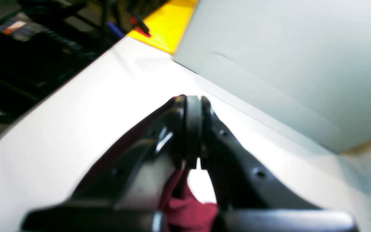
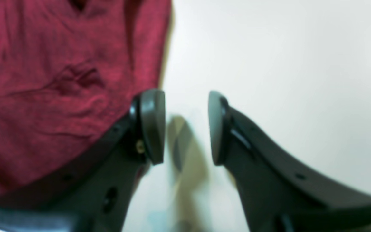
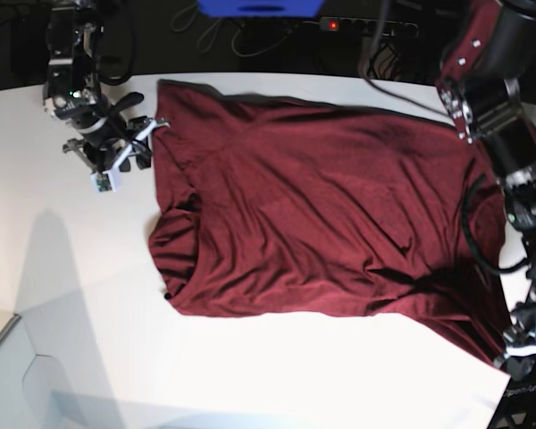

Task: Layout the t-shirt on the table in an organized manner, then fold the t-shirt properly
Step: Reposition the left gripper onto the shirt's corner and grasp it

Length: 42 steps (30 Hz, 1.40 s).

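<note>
The dark maroon t-shirt (image 3: 330, 214) lies spread across the white table (image 3: 71, 268), with creases and a bunched fold along its left side. My left gripper (image 1: 193, 103) is shut, and maroon cloth (image 1: 188, 209) shows between its fingers. In the base view this left gripper (image 3: 516, 350) sits at the shirt's near right corner. My right gripper (image 2: 187, 129) is open with only bare table (image 2: 269, 64) between its pads. Its left finger (image 2: 151, 125) rests at the edge of the shirt (image 2: 60, 80). In the base view the right gripper (image 3: 145, 134) stands beside the shirt's far left corner.
A pale grey panel (image 1: 285, 58) and a yellow surface (image 1: 169, 25) rise beyond the table (image 1: 60, 145) in the left wrist view. Dark clutter (image 1: 27, 48) lies past the table's curved edge. A blue object (image 3: 259, 7) and a power strip (image 3: 366, 27) sit behind the far edge.
</note>
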### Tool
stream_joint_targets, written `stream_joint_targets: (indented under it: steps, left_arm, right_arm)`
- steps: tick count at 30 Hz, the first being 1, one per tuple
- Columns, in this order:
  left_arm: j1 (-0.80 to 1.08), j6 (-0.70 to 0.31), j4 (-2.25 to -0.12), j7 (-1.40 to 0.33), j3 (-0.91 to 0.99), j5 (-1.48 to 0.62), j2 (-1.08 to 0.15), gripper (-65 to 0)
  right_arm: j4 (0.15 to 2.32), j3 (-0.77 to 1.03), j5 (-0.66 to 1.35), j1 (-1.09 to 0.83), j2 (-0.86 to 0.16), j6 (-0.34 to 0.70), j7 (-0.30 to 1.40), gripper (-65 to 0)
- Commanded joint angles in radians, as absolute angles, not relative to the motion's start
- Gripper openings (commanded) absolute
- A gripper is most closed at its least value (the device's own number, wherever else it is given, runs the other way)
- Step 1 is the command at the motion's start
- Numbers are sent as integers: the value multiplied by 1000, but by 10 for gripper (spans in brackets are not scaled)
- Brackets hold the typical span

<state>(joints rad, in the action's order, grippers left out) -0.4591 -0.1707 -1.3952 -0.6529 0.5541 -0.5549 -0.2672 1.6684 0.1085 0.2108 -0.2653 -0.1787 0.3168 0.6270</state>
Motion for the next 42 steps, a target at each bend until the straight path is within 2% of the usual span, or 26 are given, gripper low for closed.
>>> stream_joint_targets:
  steps: [1,10,13,17,22,29,34,38,40,42]
  left_arm:
    - [-447,-185,-1466,-642,555,-607,-283,-647]
    - [-48,-191,-1939,-783,553,-805,-177,-647]
    - [30,-191,-2000,-786,553,-840,-157,-647]
    - [45,-193,-1995,-779,581,-855,-163,-647]
    - [-70,-189,-1894,-786,716,-855,-200,-647]
    - [-344,-186,-1477,-777,725,-817,-318,-646]
    - [-536,-191,-1185,-771,730,-674,-338,-646]
    - [-591,-191,-1049,-667,725,-590,-337,-643]
    - [-602,-186,-993,-654,725,-575,-337,-613]
    - [-607,-186,-954,-656,725,-576,-337,-535]
  right_arm:
    - [1675,111,220,-259,-185,320,604,-426]
    - [1664,111,220,-243,-185,320,602,-426]
    - [1664,110,220,-240,-185,320,604,-426]
    - [1664,110,220,-240,-185,320,604,-426]
    - [1664,108,220,-240,-185,320,604,-426]
    - [1664,108,220,-246,-185,320,605,-426]
    - [1662,108,220,-248,-185,320,610,-426]
    - [1670,113,220,-265,-186,320,605,-426]
    - [1672,113,220,-266,-186,320,604,-426]
    - [1672,113,220,-266,-188,320,604,-426]
